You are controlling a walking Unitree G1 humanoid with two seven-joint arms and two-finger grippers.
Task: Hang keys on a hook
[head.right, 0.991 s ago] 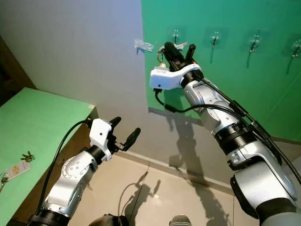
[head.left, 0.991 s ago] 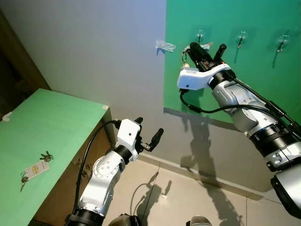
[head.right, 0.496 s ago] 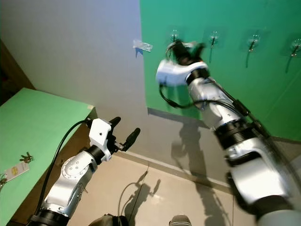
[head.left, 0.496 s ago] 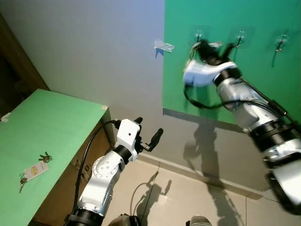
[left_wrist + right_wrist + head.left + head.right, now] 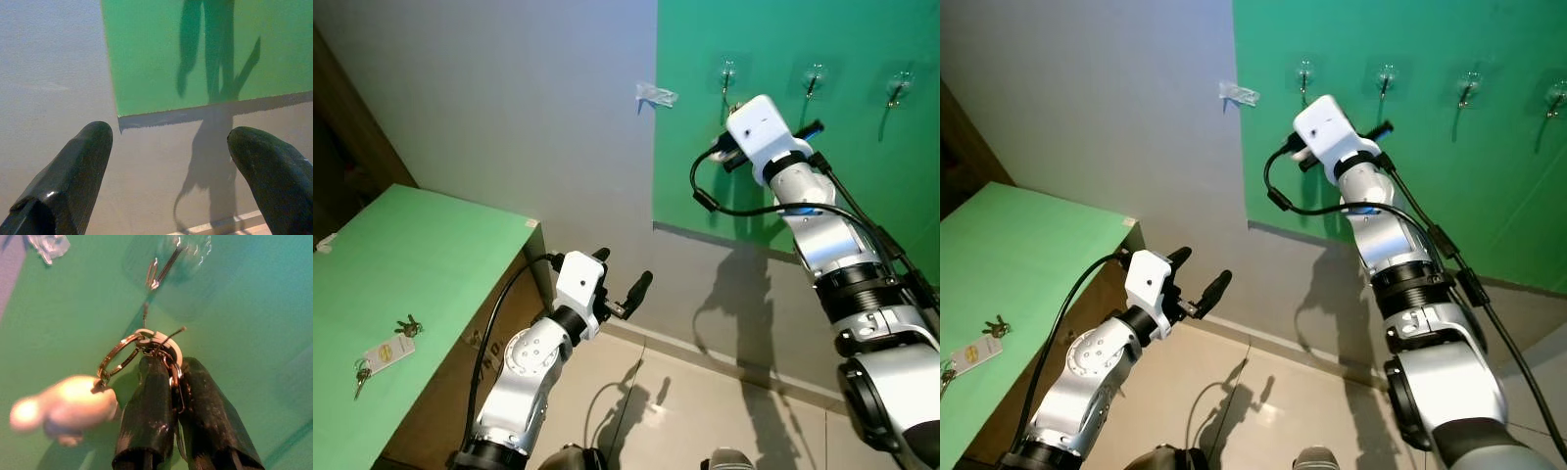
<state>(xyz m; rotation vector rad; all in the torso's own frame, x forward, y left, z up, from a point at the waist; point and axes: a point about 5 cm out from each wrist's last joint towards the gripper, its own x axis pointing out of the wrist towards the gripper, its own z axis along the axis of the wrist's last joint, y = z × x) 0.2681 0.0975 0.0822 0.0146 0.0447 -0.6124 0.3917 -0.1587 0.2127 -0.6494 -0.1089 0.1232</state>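
The right gripper is raised to the green wall panel, just below the leftmost hook in a row of clear stick-on hooks. In the right wrist view its two black jaws are clenched on a key ring, pinching it between their tips. The ring stands up from the jaws toward the hook but stays apart from it, not yet over the metal prong. A pale, blurred tag hangs off the ring at about 8 o'clock from the jaw tips. A scrap of clear tape is stuck on the grey wall at 9 o'clock from that hook, just beside the panel's edge.

In the head views the right arm reaches up from 5 o'clock, its white wrist block hiding most of the jaws. Three more hooks sit along the panel toward 3 o'clock.

The left gripper hovers high over the tiled floor, well apart from the wall, its jaws released and spread wide with nothing between them.

At 8 o'clock in the scene stands a green-topped table. Near its front edge lies a second bunch of keys with a white tag.
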